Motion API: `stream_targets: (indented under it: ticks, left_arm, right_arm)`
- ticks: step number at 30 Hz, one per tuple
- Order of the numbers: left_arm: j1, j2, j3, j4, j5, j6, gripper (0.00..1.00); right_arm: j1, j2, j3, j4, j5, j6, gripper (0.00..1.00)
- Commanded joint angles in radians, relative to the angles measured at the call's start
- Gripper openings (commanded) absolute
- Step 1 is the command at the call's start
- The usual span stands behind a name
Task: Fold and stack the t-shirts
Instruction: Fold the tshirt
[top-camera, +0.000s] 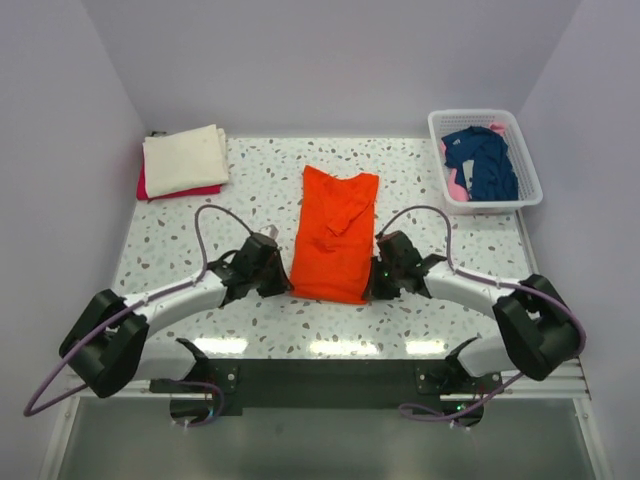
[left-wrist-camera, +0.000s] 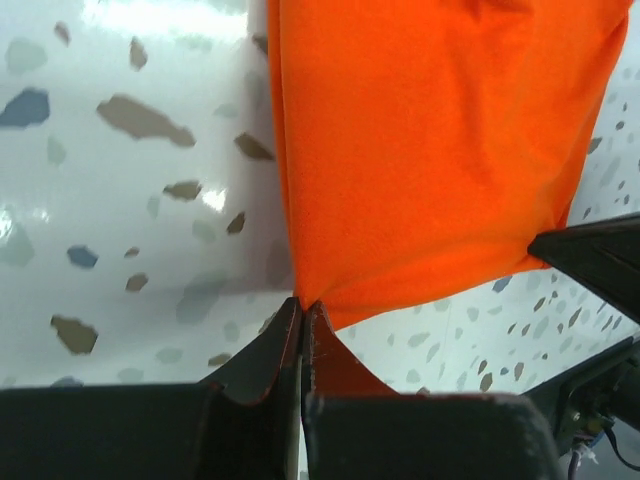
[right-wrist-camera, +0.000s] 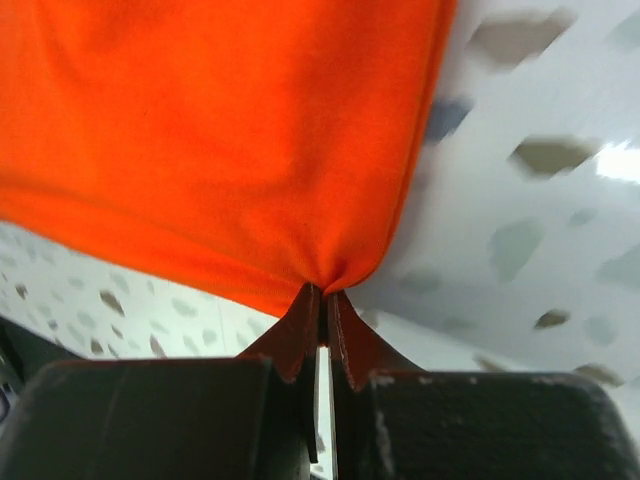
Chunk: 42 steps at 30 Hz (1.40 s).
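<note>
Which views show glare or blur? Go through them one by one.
Top external: sharp and evenly lit, with bright glare strips along the near edge of the table. Left wrist: the orange t-shirt is crisp, there is glare on the table at the top, and the left gripper is dark. Right wrist: the specks are smeared and soft at right, with a glare patch at the right edge, and the right gripper is dark.

White basket (top-camera: 497, 205) (far right), speckled table (top-camera: 250, 190)

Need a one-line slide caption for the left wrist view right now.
Left gripper shut on a corner of the orange t-shirt, speckled table behind.
</note>
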Motion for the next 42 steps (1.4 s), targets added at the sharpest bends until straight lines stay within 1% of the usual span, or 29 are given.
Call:
stream_targets:
  ticks: [1, 2, 5, 7, 10, 13, 17, 19, 25, 29, 33, 36, 42]
  left_arm:
    - [-0.013, -0.087, -0.069, -0.093, -0.029, -0.035, 0.00]
    - [-0.024, -0.123, -0.100, -0.110, -0.027, -0.043, 0.00]
    - [-0.053, -0.200, -0.170, -0.131, -0.020, -0.078, 0.00]
    - [-0.076, -0.234, -0.203, -0.145, -0.015, -0.104, 0.00]
    - [-0.098, -0.281, -0.253, -0.150, -0.004, -0.124, 0.00]
    - [-0.120, -0.291, -0.276, -0.150, -0.004, -0.127, 0.00]
    - [-0.140, -0.294, -0.270, -0.137, 0.010, -0.127, 0.00]
    - [-0.147, -0.301, -0.246, -0.160, 0.004, -0.126, 0.00]
    - [-0.150, -0.349, -0.169, -0.231, -0.010, -0.106, 0.00]
    - [-0.148, -0.370, -0.146, -0.263, -0.012, -0.090, 0.00]
    - [-0.148, -0.366, -0.175, -0.263, -0.007, -0.086, 0.00]
    - [-0.150, -0.372, -0.229, -0.231, 0.032, -0.096, 0.00]
    - [-0.150, -0.389, -0.244, -0.236, 0.042, -0.092, 0.00]
  right_arm:
    - [0.092, -0.084, -0.063, -0.058, 0.009, 0.043, 0.00]
    - [0.139, -0.097, -0.079, -0.056, 0.018, 0.060, 0.00]
    - [0.228, -0.167, -0.142, -0.058, 0.048, 0.150, 0.00]
    - [0.276, -0.227, -0.185, -0.076, 0.065, 0.182, 0.00]
    - [0.308, -0.287, -0.214, -0.122, 0.117, 0.219, 0.00]
    - [0.313, -0.373, -0.217, -0.208, 0.151, 0.224, 0.00]
    - [0.313, -0.425, -0.191, -0.269, 0.180, 0.225, 0.00]
    - [0.313, -0.440, -0.182, -0.295, 0.190, 0.227, 0.00]
    - [0.313, -0.476, -0.169, -0.311, 0.176, 0.233, 0.00]
    - [0.318, -0.491, -0.168, -0.328, 0.183, 0.235, 0.00]
    - [0.321, -0.482, -0.198, -0.313, 0.173, 0.241, 0.00]
    - [0.331, -0.473, -0.229, -0.283, 0.162, 0.256, 0.00]
    - [0.345, -0.470, -0.240, -0.282, 0.164, 0.268, 0.00]
